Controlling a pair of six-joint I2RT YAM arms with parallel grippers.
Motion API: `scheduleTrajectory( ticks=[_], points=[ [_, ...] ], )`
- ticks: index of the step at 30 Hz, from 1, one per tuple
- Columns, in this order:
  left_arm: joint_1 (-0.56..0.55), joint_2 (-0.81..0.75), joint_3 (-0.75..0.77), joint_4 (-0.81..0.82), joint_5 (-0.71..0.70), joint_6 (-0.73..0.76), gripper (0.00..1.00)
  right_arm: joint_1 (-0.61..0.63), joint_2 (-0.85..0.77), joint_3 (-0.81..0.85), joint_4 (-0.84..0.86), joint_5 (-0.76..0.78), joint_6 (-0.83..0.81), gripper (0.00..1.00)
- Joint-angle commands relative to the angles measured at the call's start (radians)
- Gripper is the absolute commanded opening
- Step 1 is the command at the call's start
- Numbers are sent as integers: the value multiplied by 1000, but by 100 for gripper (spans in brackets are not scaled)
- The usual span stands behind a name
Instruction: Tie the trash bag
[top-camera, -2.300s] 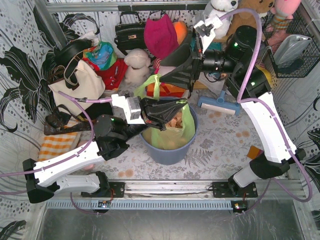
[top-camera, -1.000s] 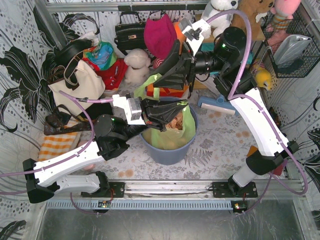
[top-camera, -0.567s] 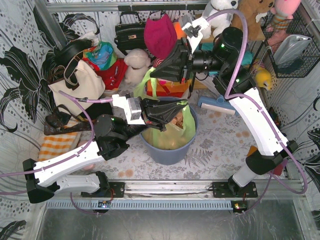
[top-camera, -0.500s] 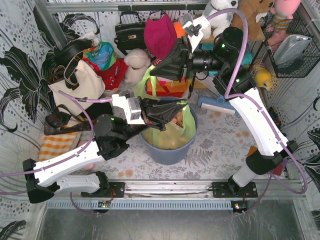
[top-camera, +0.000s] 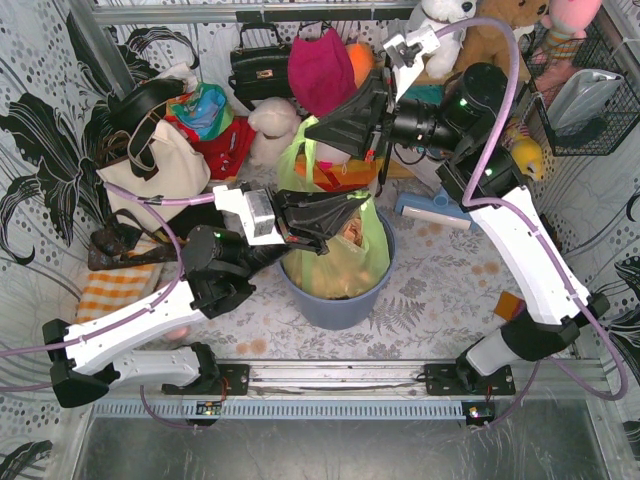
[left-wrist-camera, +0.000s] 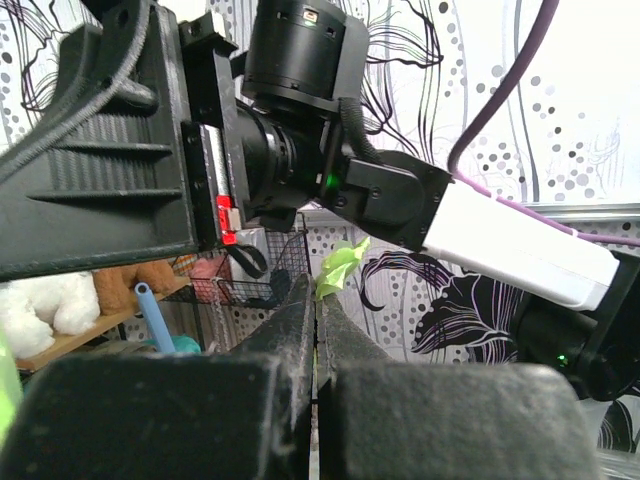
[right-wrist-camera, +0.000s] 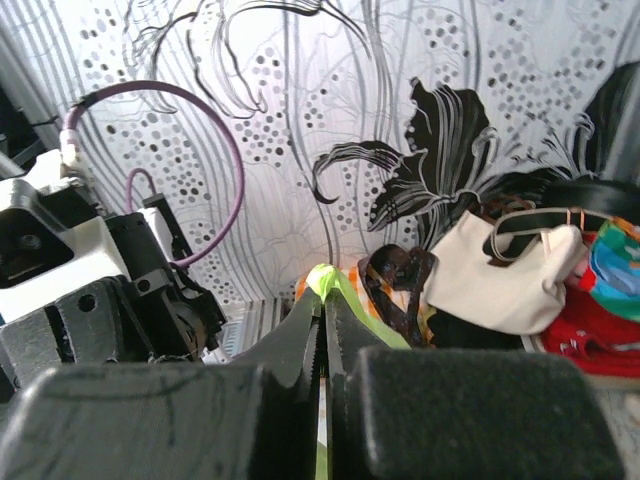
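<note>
The right pincer (top-camera: 314, 128), half-spread a second ago, is now clenched on one ear of the thin translucent lime-green plastic trash bag (top-camera: 345, 262). A green strip (right-wrist-camera: 330, 285) pokes out past its fingertips. The pincer has barely moved, and the ear now stretches up to the pincer. The left pincer (top-camera: 346, 213) stays clamped on the bag's other edge, a green tab (left-wrist-camera: 338, 266) showing beyond its tips, and has barely moved. Below the left pincer the bag sits in the round blue plastic bin (top-camera: 335, 310), with crumpled brown paper (top-camera: 352, 238) inside.

trash bag (top-camera: 348, 262) in bin (top-camera: 335, 308) | tote bag (top-camera: 150, 170) left of bin | handbag (top-camera: 258, 66) behind
</note>
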Motion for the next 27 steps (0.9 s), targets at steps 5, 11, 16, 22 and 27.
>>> scheduleTrajectory(
  ticks=[5,11,16,22,27],
  points=[
    [11,-33,0,29,-50,39,0,18,-163,-167,-91,285,9,0],
    [14,-60,-29,39,-67,39,0,24,-247,-251,-171,423,42,0],
    [15,-78,-50,48,-85,39,0,27,-306,-327,-190,498,129,0],
    [18,-72,-55,52,-87,37,0,37,-372,-418,-182,496,179,0],
    [18,-70,-59,55,-81,31,0,39,-408,-461,-173,480,152,0]
  ],
)
